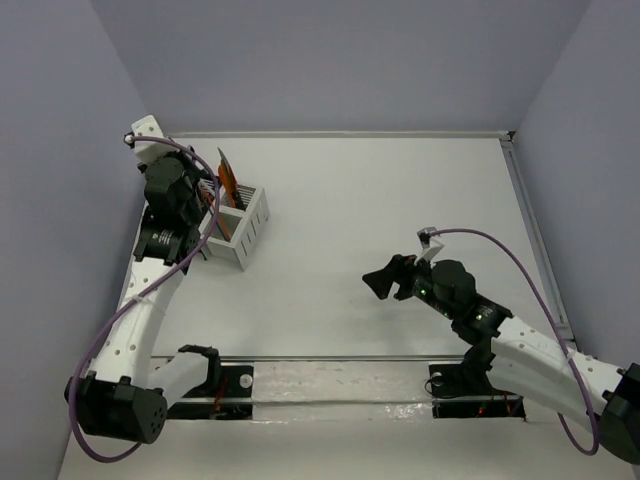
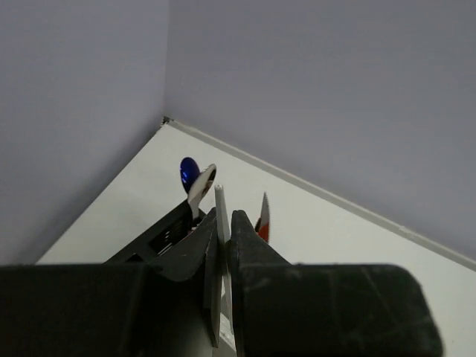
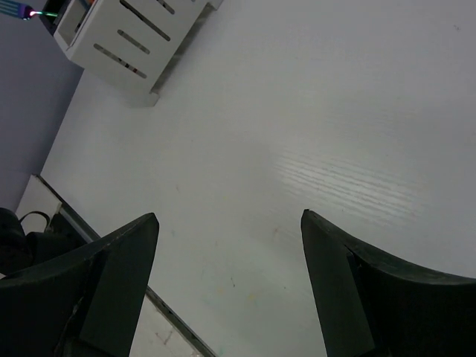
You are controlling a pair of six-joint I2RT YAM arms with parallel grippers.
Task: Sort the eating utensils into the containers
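White stick (image 2: 220, 195) shows only in the left wrist view, pinched between the closed fingers of the left gripper (image 2: 223, 223), just beside a blue spoon (image 2: 189, 173) and a silver spoon (image 2: 201, 187). Overhead, the arm hides that grip, and the white caddy (image 1: 252, 222) stands at far left. Right gripper (image 1: 385, 280) hangs spread wide above the table (image 1: 400, 180)
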